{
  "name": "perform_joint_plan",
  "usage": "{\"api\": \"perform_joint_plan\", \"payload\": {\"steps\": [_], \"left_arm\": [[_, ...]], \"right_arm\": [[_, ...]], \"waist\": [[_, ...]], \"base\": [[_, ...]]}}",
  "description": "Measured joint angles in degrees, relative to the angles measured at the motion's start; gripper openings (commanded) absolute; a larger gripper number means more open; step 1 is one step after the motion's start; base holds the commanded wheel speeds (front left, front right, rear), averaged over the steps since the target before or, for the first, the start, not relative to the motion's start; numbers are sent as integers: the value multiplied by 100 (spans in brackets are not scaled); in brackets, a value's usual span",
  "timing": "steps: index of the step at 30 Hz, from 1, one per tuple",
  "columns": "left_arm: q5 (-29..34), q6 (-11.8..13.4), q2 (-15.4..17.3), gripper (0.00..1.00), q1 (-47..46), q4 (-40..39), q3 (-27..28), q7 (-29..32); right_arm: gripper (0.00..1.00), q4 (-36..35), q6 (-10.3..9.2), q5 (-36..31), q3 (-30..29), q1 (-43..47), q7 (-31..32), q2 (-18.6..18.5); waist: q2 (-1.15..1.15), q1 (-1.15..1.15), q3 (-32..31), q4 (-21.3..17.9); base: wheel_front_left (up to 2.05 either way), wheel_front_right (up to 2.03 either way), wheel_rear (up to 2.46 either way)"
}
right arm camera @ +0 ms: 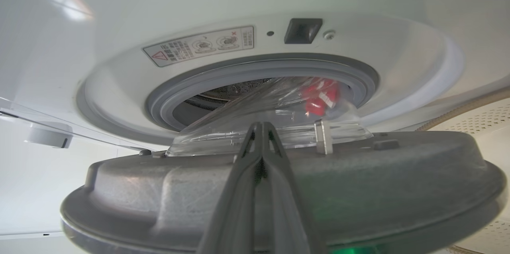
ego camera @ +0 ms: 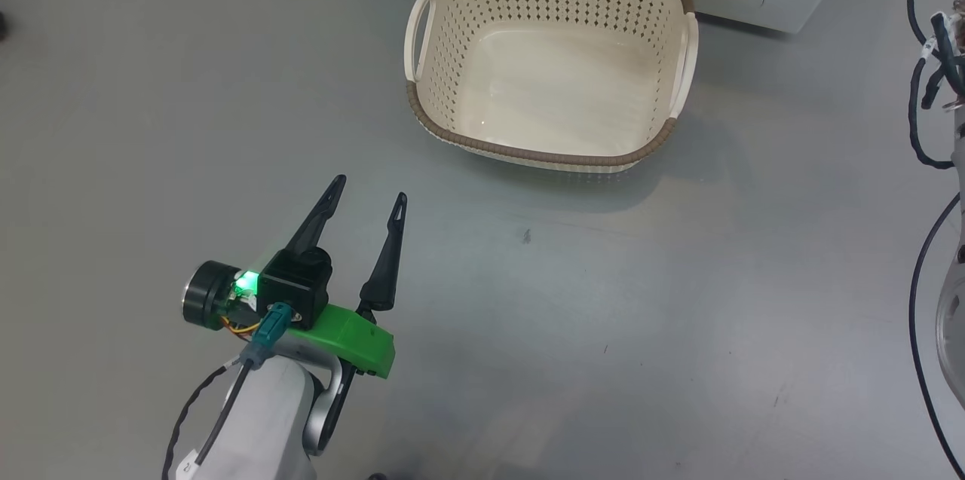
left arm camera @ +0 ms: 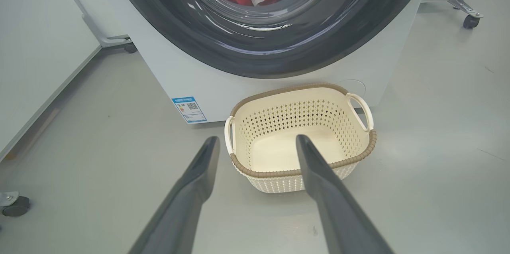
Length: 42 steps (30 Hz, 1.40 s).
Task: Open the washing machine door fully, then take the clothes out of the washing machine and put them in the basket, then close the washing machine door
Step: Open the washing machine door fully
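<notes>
Washing machine door (right arm camera: 398, 174) faces the pinched-closed right gripper (right arm camera: 261, 125); left gripper (ego camera: 371, 188) spreads wide, empty.

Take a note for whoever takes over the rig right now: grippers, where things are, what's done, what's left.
Left gripper: open, empty, above the floor near the basket.
Right gripper: shut, holding nothing, at the inner side of the door.
Door: partly open, not fully.
Clothes: inside the machine.
Basket: empty, on the floor in front of the machine.
Done: door begun.
Left: open it fully, move clothes to basket, close door.
</notes>
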Motion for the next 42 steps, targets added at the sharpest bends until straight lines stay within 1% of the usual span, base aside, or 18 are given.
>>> {"api": "perform_joint_plan", "payload": {"steps": [3,5,27,30,35,40,42], "left_arm": [[1,1,0,100,1,5,7,0],[16,5,0,100,3,24,10,0],[118,7,1,100,36,31,44,0],[119,7,1,100,36,31,53,0],[133,7,1,100,37,30,83,0],[134,8,1,100,60,75,100,0],[142,49,1,100,126,112,126,0]], "right_arm": [[0,32,27,0,19,44,13,19],[0,90,81,0,27,161,34,27],[0,144,86,53,69,307,134,171],[0,119,146,51,86,307,132,170],[0,27,385,-225,319,312,66,68],[0,20,744,-478,438,526,-89,-97],[0,14,876,-530,464,617,-178,-124]], "waist": [[0,0,-35,-15],[0,0,-68,-22],[0,0,-228,-115],[0,0,-227,-119],[0,0,-236,-131],[0,0,-337,-145],[0,0,-397,-157]], "base": [[0,0,0],[0,0,0],[0,0,0],[0,0,0],[0,0,0],[0,0,0],[0,0,0]]}}
